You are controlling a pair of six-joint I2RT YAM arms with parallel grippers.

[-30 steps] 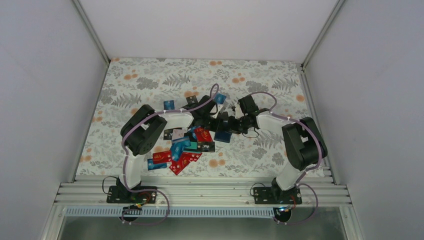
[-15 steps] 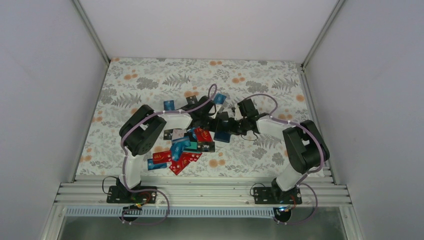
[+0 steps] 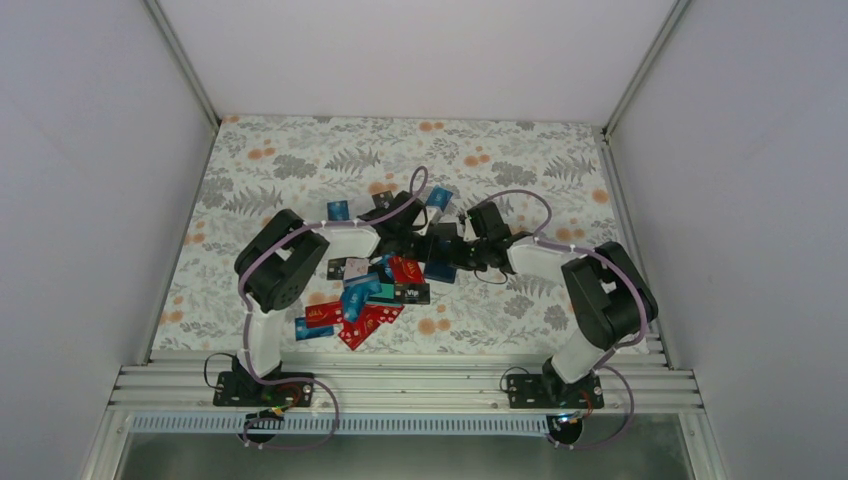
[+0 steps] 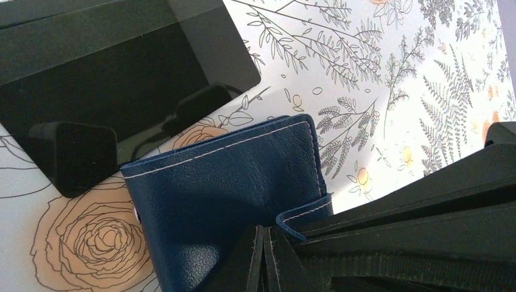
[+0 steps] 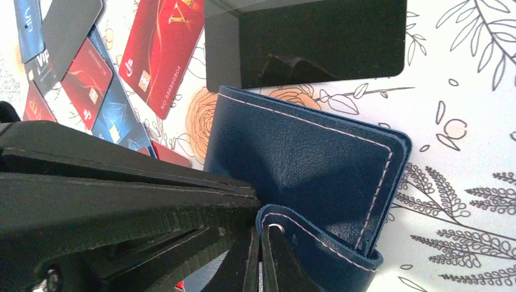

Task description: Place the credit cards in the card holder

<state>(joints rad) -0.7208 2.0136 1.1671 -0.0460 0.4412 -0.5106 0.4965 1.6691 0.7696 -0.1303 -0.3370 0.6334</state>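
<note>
Glossy flat credit cards (image 3: 365, 298) in red, blue and black lie heaped on the floral-print table (image 3: 270, 160). Just right of them, the left gripper (image 4: 263, 242) has its jaws closed against the card holder (image 4: 231, 194), which lies folded and is grained navy leather with pale stitching. The right gripper (image 5: 260, 244) has its jaws closed at the curled strap edge.
</note>
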